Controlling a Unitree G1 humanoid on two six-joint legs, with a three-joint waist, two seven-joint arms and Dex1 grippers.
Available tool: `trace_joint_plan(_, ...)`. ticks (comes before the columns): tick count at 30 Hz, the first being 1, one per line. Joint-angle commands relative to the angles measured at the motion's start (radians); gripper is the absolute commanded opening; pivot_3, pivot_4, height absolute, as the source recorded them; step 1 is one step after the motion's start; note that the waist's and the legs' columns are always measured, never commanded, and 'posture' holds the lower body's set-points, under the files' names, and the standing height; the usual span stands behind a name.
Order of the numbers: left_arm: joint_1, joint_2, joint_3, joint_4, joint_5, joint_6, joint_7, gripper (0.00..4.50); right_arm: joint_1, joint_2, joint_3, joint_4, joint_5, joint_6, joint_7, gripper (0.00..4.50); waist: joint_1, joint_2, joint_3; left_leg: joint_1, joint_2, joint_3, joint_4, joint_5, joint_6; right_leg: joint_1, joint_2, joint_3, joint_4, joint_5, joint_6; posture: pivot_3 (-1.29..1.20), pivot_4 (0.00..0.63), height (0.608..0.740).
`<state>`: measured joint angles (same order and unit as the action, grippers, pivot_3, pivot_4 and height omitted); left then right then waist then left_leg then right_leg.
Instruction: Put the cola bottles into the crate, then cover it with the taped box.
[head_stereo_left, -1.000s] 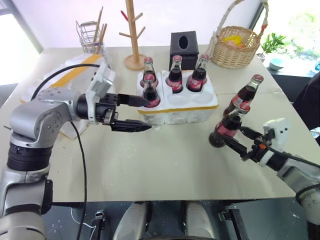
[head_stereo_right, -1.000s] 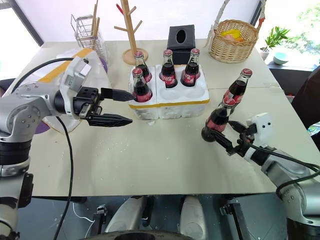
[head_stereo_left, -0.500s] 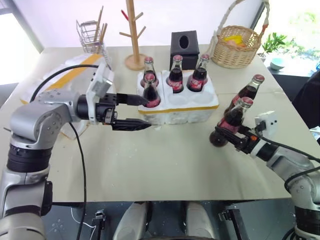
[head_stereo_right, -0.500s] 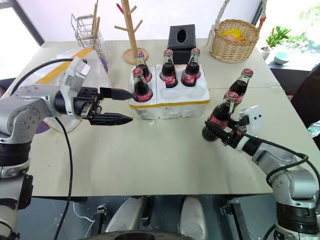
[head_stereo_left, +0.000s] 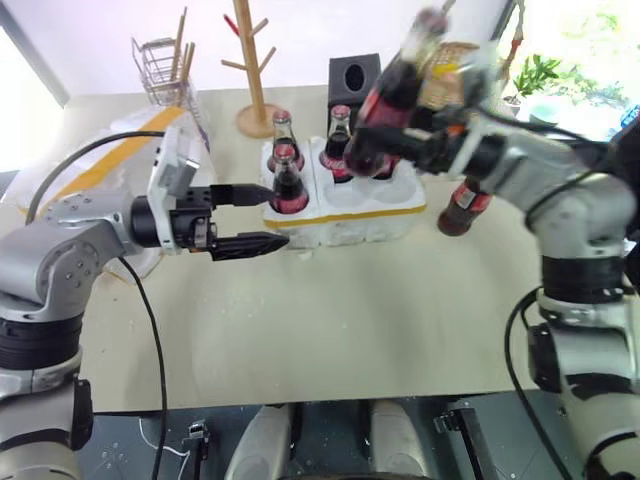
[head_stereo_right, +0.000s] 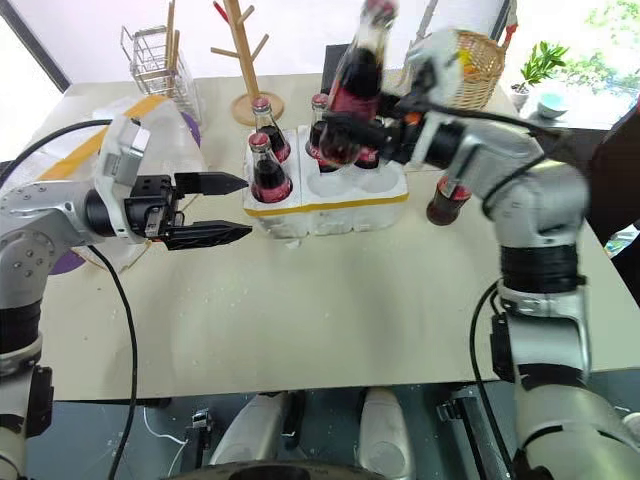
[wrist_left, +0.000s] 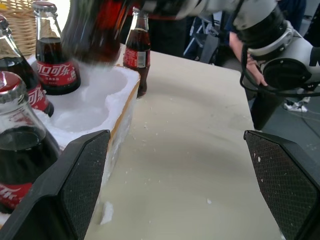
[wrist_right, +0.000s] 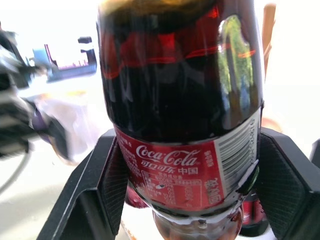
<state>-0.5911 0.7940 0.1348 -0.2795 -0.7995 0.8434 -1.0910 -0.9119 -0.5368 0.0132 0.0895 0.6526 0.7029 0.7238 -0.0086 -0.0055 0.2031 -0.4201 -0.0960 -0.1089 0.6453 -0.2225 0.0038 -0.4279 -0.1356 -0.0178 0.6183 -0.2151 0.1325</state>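
Observation:
The white crate (head_stereo_left: 345, 208) with a yellow tape band sits mid-table and holds several cola bottles, one at its front left (head_stereo_left: 288, 183). My right gripper (wrist_right: 192, 192) is shut on another cola bottle (head_stereo_right: 352, 88), held tilted in the air above the crate's right wells. One more cola bottle (head_stereo_left: 463, 206) stands on the table right of the crate. My left gripper (head_stereo_left: 260, 216) hovers open just left of the crate, its fingers (wrist_left: 75, 192) level and empty. The taped box (head_stereo_left: 98, 163) lies at far left, partly hidden behind my left arm.
Behind the crate stand a wooden mug tree (head_stereo_left: 250, 70), a black tissue box (head_stereo_left: 352, 75), a wicker basket (head_stereo_right: 478, 60) and a wire rack (head_stereo_left: 162, 68). A person's dark sleeve (head_stereo_right: 620, 170) shows at the table's right edge. Bare tabletop (head_stereo_left: 340, 310) lies in front of the crate.
My right gripper has shut on a bottle that stood at the table's right, then swung it up and left over the crate. The left gripper stays open beside the crate.

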Motion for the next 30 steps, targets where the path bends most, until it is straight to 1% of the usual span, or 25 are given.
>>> trace_joint_plan(1, -0.018, 0.013, 0.024, -0.036, -0.027, 0.000, 0.013, 4.50, -0.061, 0.036, 0.015, 0.090, -0.086, -0.099, 0.022, 2.83, 0.000, 0.000, 0.000, -0.003, 0.000, 0.000, 0.000, 0.001, -0.001, -0.003, 0.000, 0.000, 0.000, 0.001, -0.001, 0.00, 0.150, 0.734)
trace_joint_plan(3, -0.017, 0.018, 0.022, -0.037, -0.029, -0.001, 0.015, 4.50, -0.061, 0.058, 0.038, 0.133, -0.127, -0.115, 0.028, 2.83, -0.002, 0.000, 0.000, -0.008, 0.000, 0.000, 0.001, 0.005, -0.008, -0.007, 0.000, 0.001, 0.000, 0.004, 0.000, 0.00, 0.150, 0.734)
trace_joint_plan(7, -0.015, 0.023, 0.018, -0.037, -0.030, -0.004, 0.019, 4.50, -0.017, 0.082, 0.084, 0.156, -0.193, -0.145, 0.056, 2.83, -0.007, 0.000, 0.000, -0.008, 0.000, 0.002, 0.000, 0.005, -0.008, -0.009, 0.001, 0.003, 0.000, 0.004, 0.000, 0.00, 0.150, 0.734)
trace_joint_plan(11, -0.021, 0.018, 0.008, -0.030, -0.029, -0.005, 0.022, 4.50, 0.013, 0.123, 0.111, 0.219, -0.263, -0.166, 0.034, 2.83, -0.010, 0.000, 0.000, -0.006, 0.002, 0.002, 0.000, 0.004, -0.006, -0.009, 0.003, 0.003, 0.003, 0.005, -0.002, 0.00, 0.150, 0.734)
trace_joint_plan(13, -0.031, 0.012, -0.003, -0.024, -0.028, -0.005, 0.022, 4.50, 0.017, 0.146, 0.107, 0.257, -0.287, -0.161, 0.012, 3.89, -0.009, 0.000, 0.000, -0.006, 0.002, 0.002, 0.000, 0.004, -0.007, -0.009, 0.004, 0.003, 0.004, 0.006, -0.003, 0.00, 0.150, 0.734)
trace_joint_plan(14, -0.037, 0.008, -0.008, -0.020, -0.027, -0.006, 0.020, 4.50, 0.019, 0.154, 0.102, 0.265, -0.293, -0.157, 0.003, 4.35, -0.009, -0.001, 0.000, -0.005, 0.002, 0.001, 0.000, 0.005, -0.008, -0.009, 0.004, 0.003, 0.005, 0.006, -0.003, 0.00, 0.150, 0.734)
trace_joint_plan(15, -0.044, 0.005, -0.014, -0.015, -0.026, -0.007, 0.020, 4.50, 0.022, 0.158, 0.096, 0.262, -0.298, -0.159, -0.001, 4.44, -0.008, -0.001, -0.001, -0.004, 0.002, 0.002, 0.000, 0.005, -0.008, -0.008, 0.004, 0.003, 0.005, 0.006, -0.003, 0.00, 0.150, 0.734)
trace_joint_plan(17, -0.053, 0.000, -0.022, -0.007, -0.023, -0.009, 0.016, 4.50, 0.029, 0.159, 0.083, 0.242, -0.302, -0.158, -0.006, 4.44, -0.008, -0.001, -0.001, -0.001, 0.003, 0.002, 0.000, 0.005, -0.008, -0.005, 0.004, 0.003, 0.006, 0.006, -0.003, 0.00, 0.150, 0.734)
trace_joint_plan(19, -0.070, -0.008, -0.036, 0.004, -0.019, -0.013, 0.012, 4.50, 0.067, 0.119, 0.031, 0.125, -0.276, -0.111, -0.028, 4.44, -0.004, -0.001, -0.001, 0.001, 0.003, 0.001, 0.000, 0.005, -0.008, -0.004, 0.004, 0.003, 0.006, 0.006, -0.003, 0.00, 0.150, 0.734)
trace_joint_plan(21, -0.081, -0.014, -0.040, 0.009, -0.024, -0.011, 0.009, 4.50, 0.136, 0.046, -0.055, -0.065, -0.225, -0.014, -0.054, 4.44, 0.003, -0.001, -0.001, 0.001, 0.003, 0.001, 0.000, 0.005, -0.008, -0.004, 0.004, 0.003, 0.006, 0.006, -0.004, 0.00, 0.150, 0.734)
trace_joint_plan(22, -0.081, -0.014, -0.039, 0.009, -0.027, -0.010, 0.008, 4.50, 0.159, 0.025, -0.083, -0.128, -0.203, 0.024, -0.063, 4.44, 0.008, -0.001, -0.001, 0.000, 0.003, 0.001, 0.000, 0.005, -0.008, -0.005, 0.004, 0.003, 0.006, 0.006, -0.003, 0.00, 0.150, 0.734)
trace_joint_plan(26, -0.085, -0.014, -0.045, 0.021, -0.022, -0.015, -0.006, 4.50, 0.319, -0.093, -0.306, -0.448, -0.053, 0.251, -0.126, 4.44, 0.013, -0.001, 0.000, -0.004, 0.003, 0.002, 0.000, 0.005, -0.008, -0.008, 0.004, 0.004, 0.006, 0.006, -0.003, 0.00, 0.150, 0.734)
trace_joint_plan(28, -0.086, -0.013, -0.048, 0.027, -0.019, -0.019, -0.014, 4.50, 0.379, -0.116, -0.378, -0.530, -0.011, 0.326, -0.164, 4.44, 0.012, -0.001, 0.000, -0.004, 0.003, 0.002, 0.000, 0.005, -0.008, -0.008, 0.004, 0.004, 0.006, 0.005, -0.004, 0.00, 0.150, 0.734)
trace_joint_plan(30, -0.097, -0.021, -0.060, 0.036, -0.015, -0.027, -0.023, 4.50, 0.480, -0.134, -0.453, -0.593, -0.012, 0.368, -0.205, 4.44, 0.010, -0.001, -0.001, -0.003, 0.004, 0.003, 0.000, 0.005, -0.007, -0.007, 0.005, 0.004, 0.006, 0.005, -0.004, 0.00, 0.150, 0.734)
